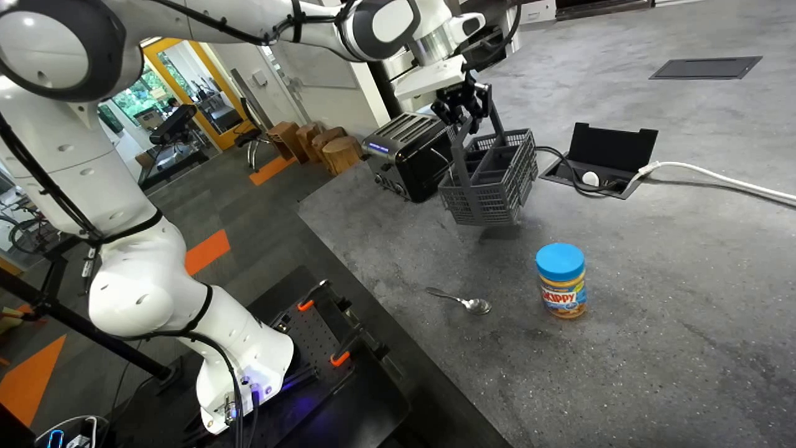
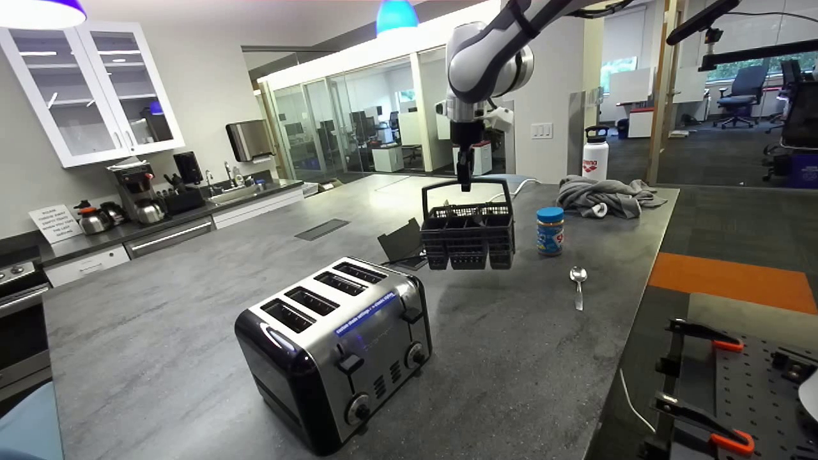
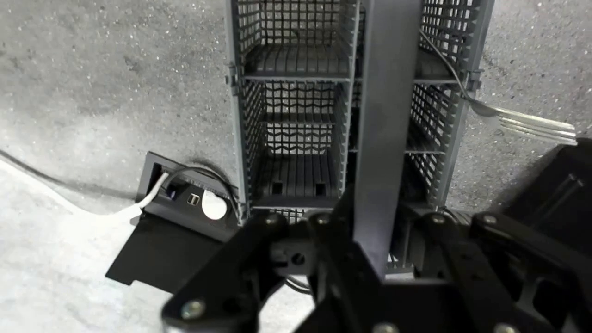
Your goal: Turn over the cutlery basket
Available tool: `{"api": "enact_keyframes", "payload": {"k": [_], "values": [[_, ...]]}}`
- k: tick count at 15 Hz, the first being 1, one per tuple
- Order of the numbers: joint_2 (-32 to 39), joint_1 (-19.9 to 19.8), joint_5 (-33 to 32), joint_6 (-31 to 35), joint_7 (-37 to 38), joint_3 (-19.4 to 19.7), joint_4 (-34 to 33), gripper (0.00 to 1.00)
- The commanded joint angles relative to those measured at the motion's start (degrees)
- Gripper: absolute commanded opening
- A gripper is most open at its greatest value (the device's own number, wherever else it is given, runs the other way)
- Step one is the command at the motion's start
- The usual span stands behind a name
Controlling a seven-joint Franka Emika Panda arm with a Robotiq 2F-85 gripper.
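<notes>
The dark grey cutlery basket hangs upright just above the counter in both exterior views (image 1: 482, 208) (image 2: 468, 246). Its slatted compartments face up in the wrist view (image 3: 298, 175). A fork (image 3: 522, 122) leans out over its right side there. My gripper (image 1: 474, 124) is at the top bar of the raised centre handle, also in an exterior view (image 2: 465, 185). In the wrist view the handle (image 3: 384, 115) runs between my fingers (image 3: 375, 203), which are shut on it. The fingertips are partly hidden by the gripper's own links.
A toaster (image 1: 410, 155) (image 2: 339, 345) stands close to the basket. An open socket box (image 1: 606, 155) with cables lies on its other side. A blue-lidded jar (image 1: 561, 280) (image 2: 550, 233) and a spoon (image 1: 477, 305) (image 2: 578, 276) are nearby. A grey towel (image 2: 604, 197) lies at the counter's edge.
</notes>
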State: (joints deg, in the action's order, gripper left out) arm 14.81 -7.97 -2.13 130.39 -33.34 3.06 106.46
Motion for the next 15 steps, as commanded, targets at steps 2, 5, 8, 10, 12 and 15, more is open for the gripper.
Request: {"api": "enact_keyframes", "payload": {"k": [2, 5, 8, 10, 12, 15], "values": [[0.3, -2.0, 1.9, -7.2, -16.2, -2.0, -5.7, 0.03], [1.6, -2.4, 2.3, -9.5, -26.8, -2.1, -8.2, 0.03], [3.4, -3.1, 3.5, -9.5, -37.6, -2.3, -10.2, 0.03], [4.7, -3.6, 3.6, -8.7, -44.4, -2.3, -11.1, 0.03], [5.8, -4.5, 5.2, -7.7, -51.5, -2.7, -11.6, 0.03], [7.7, -5.9, 9.6, -7.4, -59.8, -3.5, -12.9, 0.03]]}}
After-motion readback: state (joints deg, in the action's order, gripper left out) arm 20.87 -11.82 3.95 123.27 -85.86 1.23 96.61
